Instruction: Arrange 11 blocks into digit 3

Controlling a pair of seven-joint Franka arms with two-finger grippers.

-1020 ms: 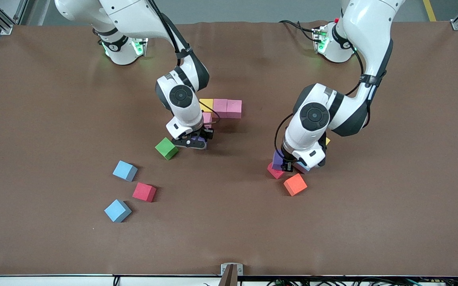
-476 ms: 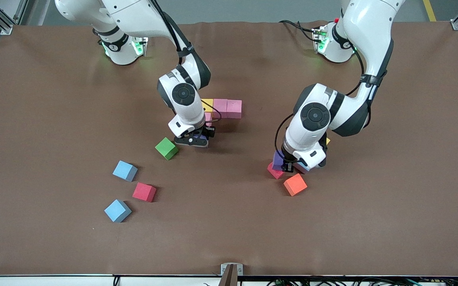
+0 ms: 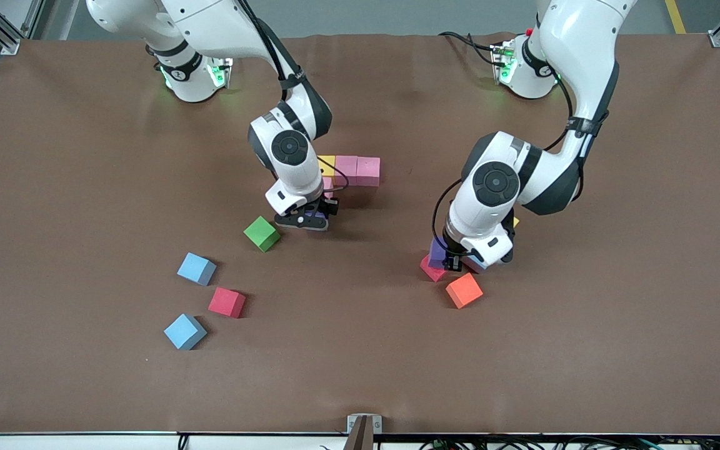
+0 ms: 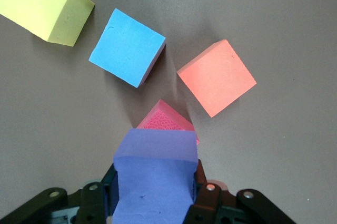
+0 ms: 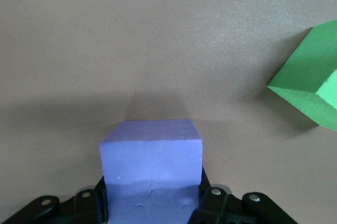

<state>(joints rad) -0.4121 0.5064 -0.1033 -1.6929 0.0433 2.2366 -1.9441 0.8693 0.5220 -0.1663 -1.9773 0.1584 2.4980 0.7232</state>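
Brown tabletop (image 3: 85, 187), scattered with foam cubes. Left pincer (image 4: 152, 203) clamped on purple cube (image 4: 154, 174) above pink cube (image 4: 167, 123); right pincer (image 5: 152, 203) clamped on another purple cube (image 5: 151, 158) beside started digit 3 (image 3: 352, 170). Probably light, squashy; best gripped on opposite flat faces.

Front view: right gripper (image 3: 307, 220) mostly covered by own wrist; purple block (image 3: 316, 215) in it only a sliver. Pink block (image 3: 326, 185) at 6 o'clock of yellow block (image 3: 327, 164) half hidden by arm.

Left gripper (image 3: 454, 259) under wrist housing, fingers partly visible. 2nd purple block (image 3: 437, 252) partly hidden; dark pink block (image 3: 432, 269) below it only a corner. Yellow bit (image 3: 515, 221) at 3 o'clock of wrist too small to tell.

Wrist views: both purple blocks cut off by frame edge; green block (image 5: 311, 83) too.
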